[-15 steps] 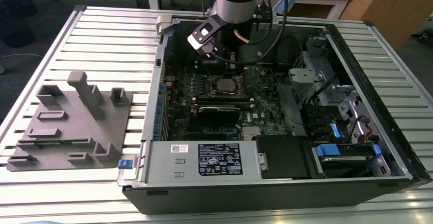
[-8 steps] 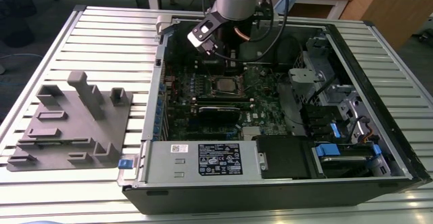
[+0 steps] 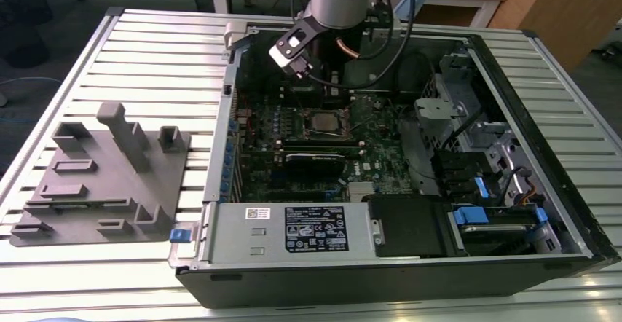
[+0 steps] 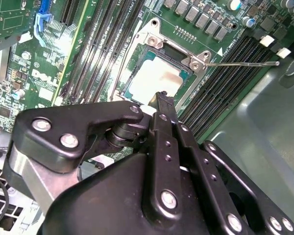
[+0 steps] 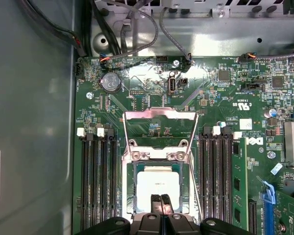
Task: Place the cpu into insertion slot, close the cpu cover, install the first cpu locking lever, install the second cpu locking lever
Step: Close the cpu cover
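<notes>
Your black two-fingered gripper (image 5: 160, 201) is clenched on nothing, its tips just over one edge of the small silvery-grey square cpu (image 5: 158, 186), which sits in the square black insertion slot (image 5: 132, 169). A downward slip could scrape or tilt the chip. The thin square silver cpu cover (image 5: 159, 115) is open beyond it, and long black memory slots (image 5: 95, 181) flank the socket closely, so I judge the free room to be mostly above.

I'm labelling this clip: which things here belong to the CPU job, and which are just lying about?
Job: cpu, insertion slot, cpu cover, pincer.
Lying about: grey holder tray, coin battery, memory slots.
</notes>
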{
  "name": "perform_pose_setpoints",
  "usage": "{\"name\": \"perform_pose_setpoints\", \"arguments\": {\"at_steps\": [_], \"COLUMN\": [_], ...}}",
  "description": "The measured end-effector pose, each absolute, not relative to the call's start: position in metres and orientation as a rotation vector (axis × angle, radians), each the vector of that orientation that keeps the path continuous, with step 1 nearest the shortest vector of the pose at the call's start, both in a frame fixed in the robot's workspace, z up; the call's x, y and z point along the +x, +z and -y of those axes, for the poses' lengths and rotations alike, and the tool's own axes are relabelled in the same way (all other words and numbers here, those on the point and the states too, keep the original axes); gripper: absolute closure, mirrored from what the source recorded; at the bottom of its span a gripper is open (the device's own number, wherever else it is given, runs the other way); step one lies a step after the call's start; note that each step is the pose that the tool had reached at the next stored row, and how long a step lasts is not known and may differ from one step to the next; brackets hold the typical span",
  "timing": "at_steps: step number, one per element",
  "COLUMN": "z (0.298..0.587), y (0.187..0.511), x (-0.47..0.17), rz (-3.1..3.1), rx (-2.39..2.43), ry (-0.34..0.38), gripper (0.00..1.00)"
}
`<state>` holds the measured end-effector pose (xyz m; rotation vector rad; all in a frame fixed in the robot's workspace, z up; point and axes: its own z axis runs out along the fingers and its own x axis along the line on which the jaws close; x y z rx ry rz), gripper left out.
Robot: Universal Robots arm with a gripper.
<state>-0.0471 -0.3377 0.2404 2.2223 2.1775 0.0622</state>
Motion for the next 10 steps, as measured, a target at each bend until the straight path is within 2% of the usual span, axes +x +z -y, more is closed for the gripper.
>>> {"name": "perform_pose_setpoints", "arguments": {"at_steps": [10], "z": [0.338], "y": [0.252], "x": [-0.047], "rz": [-2.178], "rx": [2.222], "ry": [0.063], "gripper": [0.89]}}
